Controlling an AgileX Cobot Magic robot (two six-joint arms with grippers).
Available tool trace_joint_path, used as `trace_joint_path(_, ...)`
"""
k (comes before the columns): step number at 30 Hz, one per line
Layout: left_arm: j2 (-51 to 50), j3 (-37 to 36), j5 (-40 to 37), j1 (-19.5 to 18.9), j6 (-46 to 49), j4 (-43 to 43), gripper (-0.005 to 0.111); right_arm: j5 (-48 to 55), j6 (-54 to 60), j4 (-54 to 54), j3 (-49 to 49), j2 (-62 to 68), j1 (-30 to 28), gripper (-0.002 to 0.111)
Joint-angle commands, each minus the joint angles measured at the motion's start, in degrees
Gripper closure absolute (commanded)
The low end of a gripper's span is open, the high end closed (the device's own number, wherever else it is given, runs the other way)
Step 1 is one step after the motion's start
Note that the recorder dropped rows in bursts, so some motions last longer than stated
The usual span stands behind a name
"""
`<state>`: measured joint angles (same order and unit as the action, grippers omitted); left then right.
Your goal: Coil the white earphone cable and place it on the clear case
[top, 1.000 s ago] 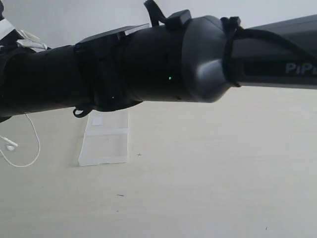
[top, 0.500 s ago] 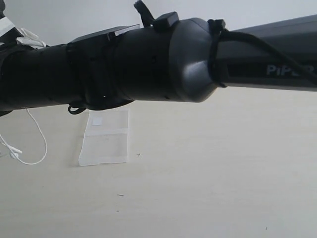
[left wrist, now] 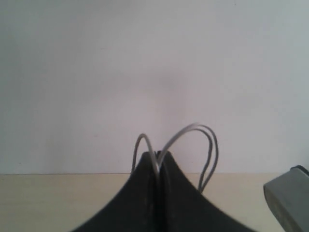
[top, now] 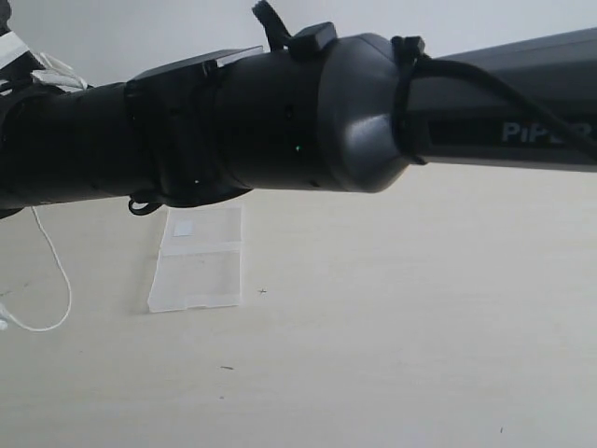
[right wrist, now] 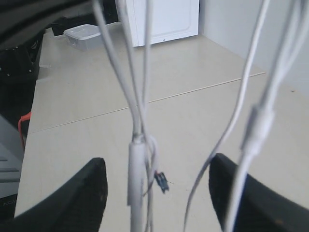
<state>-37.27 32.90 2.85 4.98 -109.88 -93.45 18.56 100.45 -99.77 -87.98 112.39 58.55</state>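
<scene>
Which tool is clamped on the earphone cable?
The left tool: its jaws are shut with cable loops sticking out. The right tool has its jaws apart, strands hanging loose between them.

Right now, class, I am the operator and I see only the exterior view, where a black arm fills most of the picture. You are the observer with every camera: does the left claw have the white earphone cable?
Observer: Yes. The left wrist view shows the left claw shut, with loops of the white earphone cable rising from between its tips.
Operator: And the right claw?
Observer: In the right wrist view the right claw is open, with one finger on each side of several hanging strands.
Operator: Anything on those strands?
Observer: One carries a thicker white inline piece, close to one finger. I cannot tell whether they touch.
</scene>
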Motion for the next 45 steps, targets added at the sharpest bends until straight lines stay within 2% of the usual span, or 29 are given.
trace_joint_path(1, -0.1, 0.4, -0.7, 0.0, -0.2, 2.5, 0.107, 0.4, -0.4, -0.2, -0.4, -0.1, 0.1, 0.049)
trace_joint_path(7, -0.1, 0.4, -0.7, 0.0, -0.2, 3.0, 0.107, 0.4, -0.6, -0.2, -0.4, -0.1, 0.1, 0.049)
trace_joint_path(10, -0.1, 0.4, -0.7, 0.0, -0.2, 6.2, 0.107, 0.3, -2.4, -0.2, -0.4, -0.1, 0.1, 0.051)
trace_joint_path(13, -0.1, 0.4, -0.7, 0.0, -0.2, 10.1, 0.107, -0.1, -5.1, -0.2, -1.0, 0.1, 0.1, 0.061)
trace_joint_path(17, -0.1, 0.4, -0.9, 0.0, -0.2, 10.0, 0.107, 1.3, -5.1, -0.2, -2.1, 0.6, 0.1, 0.080)
trace_joint_path(25, -0.1, 0.4, -0.6, 0.0, -0.2, 10.1, 0.107, 1.6, -5.9, -0.2, -2.1, 0.6, 0.1, 0.077)
trace_joint_path(29, -0.1, 0.4, -0.6, 0.0, -0.2, 10.2, 0.107, 1.2, -5.9, -0.2, -2.1, 0.6, 0.1, 0.079)
trace_joint_path(37, -0.1, 0.4, -0.9, 0.0, -0.2, 10.2, 0.107, 1.0, -5.9, -0.2, -2.1, 0.6, 0.1, 0.108)
trace_joint_path(45, -0.1, 0.4, -1.2, 0.0, -0.2, 9.9, 0.107, 0.7, -5.9, -0.2, -2.1, 0.6, 0.1, 0.108)
